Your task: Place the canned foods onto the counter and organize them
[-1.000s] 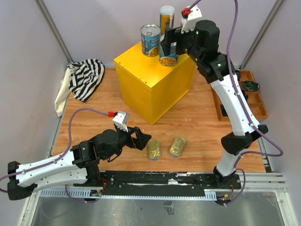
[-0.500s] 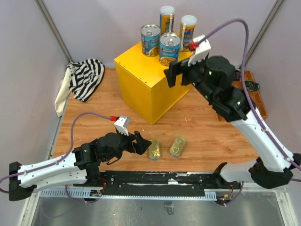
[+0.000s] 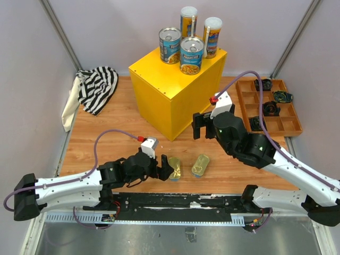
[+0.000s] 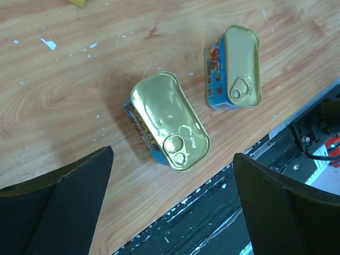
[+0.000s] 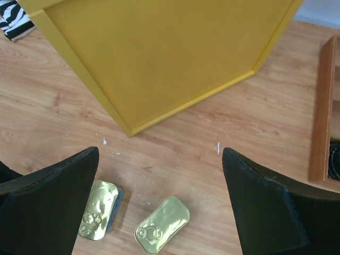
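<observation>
retreat was the main change: a second before, the right gripper (image 3: 197,126) had been up at the second blue-labelled can (image 3: 191,54) on the counter (image 3: 159,85). it had since let go, swung down and hung low in front of the box, jaws spread wide and empty, its wrist view looking down on the floor tins. that can stood free beside the first blue-labelled can (image 3: 170,45), with one tall can (image 3: 188,21) and a second tall can (image 3: 211,36) behind, so four of six looked placed. the left gripper (image 3: 164,168) had sunk towards the tins, still well above the boards, also parted and holding nothing. the nearer golden tin (image 4: 169,121) lay between and just ahead of its fingers, untouched, and the other golden tin (image 4: 236,68) lay just beside it. only these two remained, i judged, one within reach of each arm.
</observation>
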You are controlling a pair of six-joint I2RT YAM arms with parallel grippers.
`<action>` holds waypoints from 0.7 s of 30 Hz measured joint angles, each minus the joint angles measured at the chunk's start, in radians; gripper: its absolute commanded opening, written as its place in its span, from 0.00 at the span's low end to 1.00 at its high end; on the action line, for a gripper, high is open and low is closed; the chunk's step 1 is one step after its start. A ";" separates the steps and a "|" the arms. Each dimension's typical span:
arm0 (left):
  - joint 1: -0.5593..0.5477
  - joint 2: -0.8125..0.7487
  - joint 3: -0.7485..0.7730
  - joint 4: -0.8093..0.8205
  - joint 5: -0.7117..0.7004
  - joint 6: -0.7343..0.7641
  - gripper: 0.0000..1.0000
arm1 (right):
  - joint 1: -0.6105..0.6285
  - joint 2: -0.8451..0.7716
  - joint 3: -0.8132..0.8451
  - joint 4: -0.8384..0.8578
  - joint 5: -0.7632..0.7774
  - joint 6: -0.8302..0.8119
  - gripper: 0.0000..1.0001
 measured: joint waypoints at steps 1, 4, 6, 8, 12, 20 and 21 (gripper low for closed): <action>0.000 0.011 -0.006 0.007 0.001 -0.003 0.99 | 0.006 -0.010 -0.015 -0.011 0.019 0.023 1.00; 0.000 0.038 -0.032 0.043 0.005 -0.013 0.99 | 0.025 -0.031 -0.029 -0.035 0.052 0.070 1.00; 0.000 0.056 -0.054 0.073 0.013 -0.019 0.99 | 0.029 -0.042 -0.035 -0.047 0.068 0.099 1.00; 0.000 0.083 -0.073 0.109 0.025 -0.029 0.99 | 0.029 -0.048 -0.041 -0.056 0.080 0.124 1.00; 0.000 0.126 -0.088 0.167 0.048 -0.041 0.99 | 0.030 -0.051 -0.055 -0.082 0.093 0.162 1.00; -0.043 0.219 -0.090 0.287 0.072 -0.056 0.99 | 0.040 -0.051 -0.060 -0.124 0.095 0.205 1.00; -0.048 0.230 -0.090 0.294 0.071 -0.056 0.99 | 0.040 -0.051 -0.060 -0.127 0.095 0.209 1.00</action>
